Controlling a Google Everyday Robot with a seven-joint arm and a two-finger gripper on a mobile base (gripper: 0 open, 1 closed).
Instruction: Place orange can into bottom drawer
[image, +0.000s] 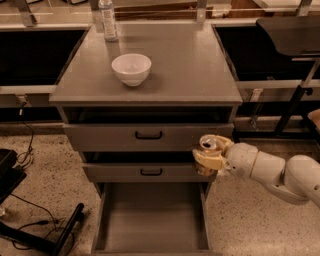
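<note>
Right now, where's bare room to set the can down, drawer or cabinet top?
The bottom drawer is open and bare wall to wall. On the cabinet top, the right half is free; the white bowl and bottle crowd the left. The gripper, shut on the orange can, hangs by the middle drawer's right end, above the bottom drawer's right wall.
</note>
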